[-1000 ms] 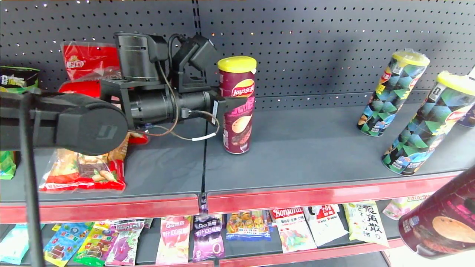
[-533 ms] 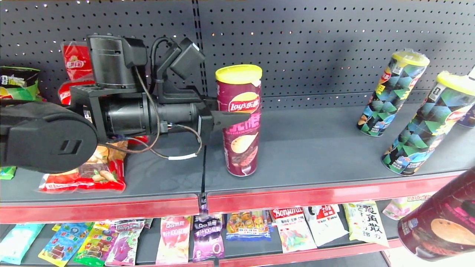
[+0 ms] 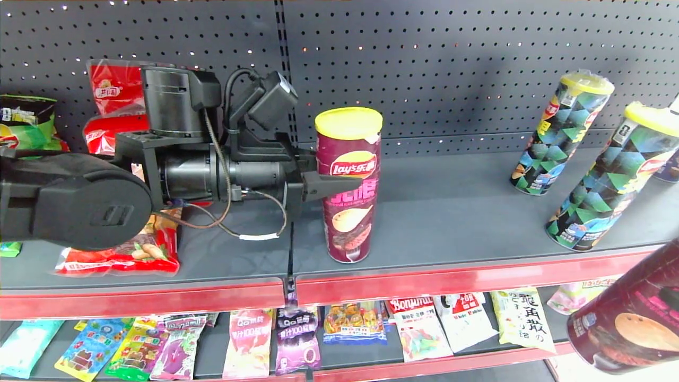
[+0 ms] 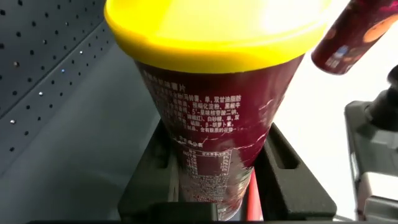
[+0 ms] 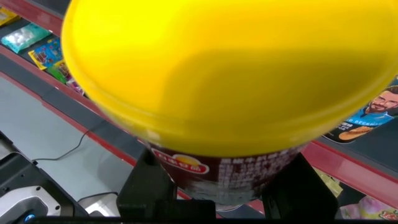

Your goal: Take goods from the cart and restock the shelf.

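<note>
Snack bags (image 3: pixel 116 249) are lying at the left of the shelf (image 3: pixel 451 212). To their right the purple can (image 3: pixel 348 228) is being held upright by the left gripper (image 3: pixel 342 185) — its fingers are clamped around the can's middle. Over the past second the can is being drawn from the pegboard (image 3: pixel 451 63) toward the shelf's front edge; whether its base is touching cannot be told. Placement is judged nearly done — release is pending. In front of the patterned cans (image 3: pixel 562 132), a second can (image 3: pixel 631 318) is being held by the right gripper (image 5: pixel 221 199), closed around it.
</note>
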Robot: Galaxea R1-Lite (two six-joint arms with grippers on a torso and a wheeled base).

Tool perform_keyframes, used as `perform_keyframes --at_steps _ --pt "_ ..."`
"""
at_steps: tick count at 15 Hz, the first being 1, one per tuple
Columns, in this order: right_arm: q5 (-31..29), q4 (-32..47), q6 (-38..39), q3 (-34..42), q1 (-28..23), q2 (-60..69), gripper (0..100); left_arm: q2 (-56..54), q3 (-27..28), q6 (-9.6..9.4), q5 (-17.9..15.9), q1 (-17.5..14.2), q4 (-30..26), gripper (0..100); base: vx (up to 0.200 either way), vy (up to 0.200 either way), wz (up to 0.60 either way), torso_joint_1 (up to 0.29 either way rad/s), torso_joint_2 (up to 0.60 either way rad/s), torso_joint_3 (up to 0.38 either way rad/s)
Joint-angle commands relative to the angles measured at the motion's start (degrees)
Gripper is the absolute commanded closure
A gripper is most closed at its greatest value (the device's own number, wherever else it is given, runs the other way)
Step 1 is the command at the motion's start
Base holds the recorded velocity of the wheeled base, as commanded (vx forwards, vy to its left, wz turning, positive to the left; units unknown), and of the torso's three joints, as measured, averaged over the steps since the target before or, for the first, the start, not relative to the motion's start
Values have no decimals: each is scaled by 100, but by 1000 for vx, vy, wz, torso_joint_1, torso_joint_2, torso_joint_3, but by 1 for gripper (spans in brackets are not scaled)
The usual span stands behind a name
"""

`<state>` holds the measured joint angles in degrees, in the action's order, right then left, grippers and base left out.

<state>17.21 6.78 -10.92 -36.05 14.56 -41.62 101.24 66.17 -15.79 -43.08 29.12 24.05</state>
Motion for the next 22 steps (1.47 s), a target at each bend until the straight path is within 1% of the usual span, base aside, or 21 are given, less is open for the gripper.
perform_keyframes --at_steps 1,5,7,10,12,15,19,20,22 --pt "1 -1 2 1 3 -13 100 106 1 -21 -16 -30 3 100 0 0 0 0 0 0" --pt "1 -1 2 1 3 -22 100 89 -25 -12 -130 -30 3 100 0 0 0 0 0 0" --pt "1 -1 2 1 3 -22 100 71 -60 -12 -253 -30 -6 100 0 0 0 0 0 0" --pt "1 -1 2 -8 3 -22 100 89 -60 -3 -253 -21 -6 100 0 0 0 0 0 0" --pt "1 -1 2 -8 3 -22 100 80 -113 41 -253 -12 -6 100 0 0 0 0 0 0" --pt "1 -1 2 -8 3 -31 100 53 -368 32 -253 -21 3 100 0 0 0 0 0 0" --pt "1 -1 2 -16 3 -39 100 45 -342 41 -218 -30 3 100 0 0 0 0 0 0" --pt "1 -10 2 -16 3 -48 100 53 -324 49 -218 -38 3 0 0 0 0 0 0 0" --pt "1 -36 2 -34 3 -92 100 10 -342 49 -209 -56 3 0 0 0 0 0 0 0"
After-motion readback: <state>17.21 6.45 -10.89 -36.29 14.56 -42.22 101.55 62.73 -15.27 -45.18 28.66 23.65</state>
